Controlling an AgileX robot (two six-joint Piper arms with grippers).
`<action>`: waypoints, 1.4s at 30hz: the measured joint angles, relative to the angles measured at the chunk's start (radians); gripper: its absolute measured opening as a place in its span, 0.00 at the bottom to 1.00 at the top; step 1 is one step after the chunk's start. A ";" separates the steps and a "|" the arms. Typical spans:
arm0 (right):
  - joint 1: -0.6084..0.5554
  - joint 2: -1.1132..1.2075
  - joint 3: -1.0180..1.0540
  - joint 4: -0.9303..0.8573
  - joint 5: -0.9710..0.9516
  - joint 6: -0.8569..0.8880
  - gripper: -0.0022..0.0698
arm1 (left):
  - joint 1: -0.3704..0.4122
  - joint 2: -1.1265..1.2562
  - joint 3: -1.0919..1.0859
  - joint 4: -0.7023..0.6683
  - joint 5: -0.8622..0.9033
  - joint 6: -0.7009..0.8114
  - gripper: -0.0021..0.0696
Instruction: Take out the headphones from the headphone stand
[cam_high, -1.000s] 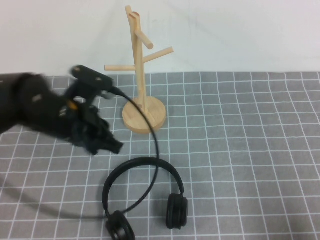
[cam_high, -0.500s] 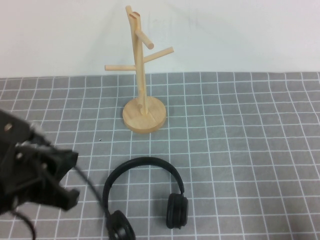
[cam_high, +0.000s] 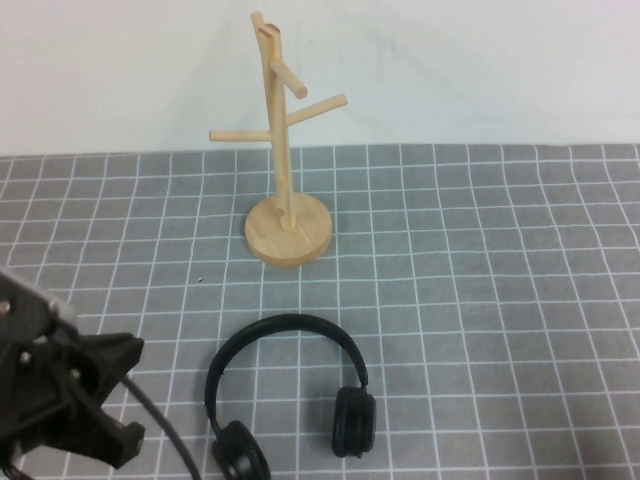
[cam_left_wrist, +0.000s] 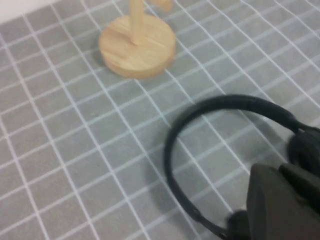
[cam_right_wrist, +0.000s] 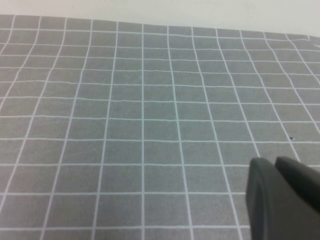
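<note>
The black headphones (cam_high: 290, 322) lie flat on the grey grid mat, in front of the wooden headphone stand (cam_high: 285, 150). The stand is upright and its pegs are bare. My left gripper (cam_high: 118, 392) is at the near left edge, left of the headphones and apart from them, shut and empty. In the left wrist view its fingers (cam_left_wrist: 285, 200) sit together over the headband (cam_left_wrist: 220, 102), with the stand's round base (cam_left_wrist: 136, 50) beyond. My right gripper (cam_right_wrist: 282, 197) is out of the high view; its wrist view shows it shut and empty over bare mat.
A black cable (cam_high: 165, 435) trails from my left arm toward the near edge beside the headphones. The grey grid mat (cam_high: 500, 300) covers the table up to a white wall behind the stand.
My left arm has pulled back from beside the stand to the near left corner. The headphones stay where they lay on the mat.
</note>
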 joint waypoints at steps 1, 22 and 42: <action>0.000 0.000 0.000 0.000 0.000 0.000 0.02 | 0.000 -0.009 0.027 0.000 -0.044 0.000 0.03; 0.000 0.000 0.000 0.000 0.000 0.000 0.02 | 0.318 -0.770 0.536 0.262 -0.389 -0.369 0.03; 0.000 0.000 0.000 0.000 0.000 0.000 0.02 | 0.378 -0.779 0.534 0.312 -0.077 -0.454 0.02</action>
